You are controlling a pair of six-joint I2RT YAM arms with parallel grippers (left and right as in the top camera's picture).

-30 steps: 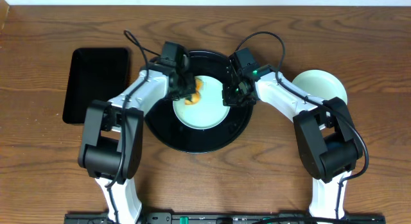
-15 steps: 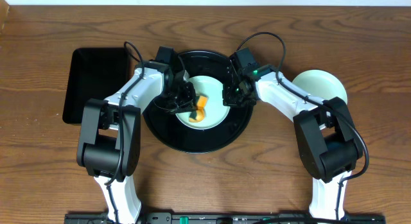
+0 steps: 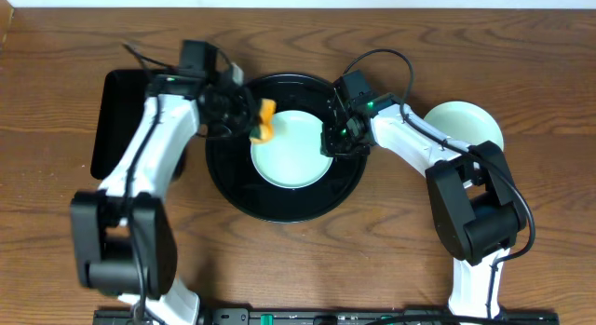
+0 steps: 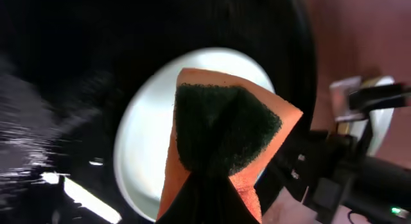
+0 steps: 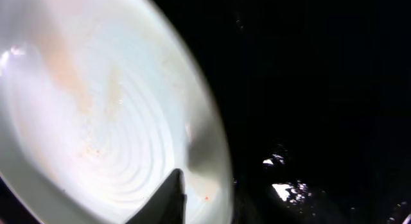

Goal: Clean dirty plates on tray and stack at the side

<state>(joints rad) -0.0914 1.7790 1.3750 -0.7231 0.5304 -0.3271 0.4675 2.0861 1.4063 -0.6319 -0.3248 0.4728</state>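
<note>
Two pale mint plates are seen from overhead: the first plate (image 3: 291, 150) lies in the middle of the round black tray (image 3: 228, 181), and the second plate (image 3: 463, 120) rests on the tabletop (image 3: 372, 255) to the right, partly hidden by the right arm. Faint orange-brown smears are shown on the first plate in the right wrist view. An orange sponge (image 3: 264, 121) with a dark green scouring face is pinched in the left hand (image 3: 248, 118) at the first plate's upper left rim, apparently just clear of it. The right hand (image 3: 332, 139) is placed at that plate's right rim, one fingertip over the edge; whether it is clamped there cannot be told. A rectangular black tray (image 3: 140, 120) lies at the left
</note>
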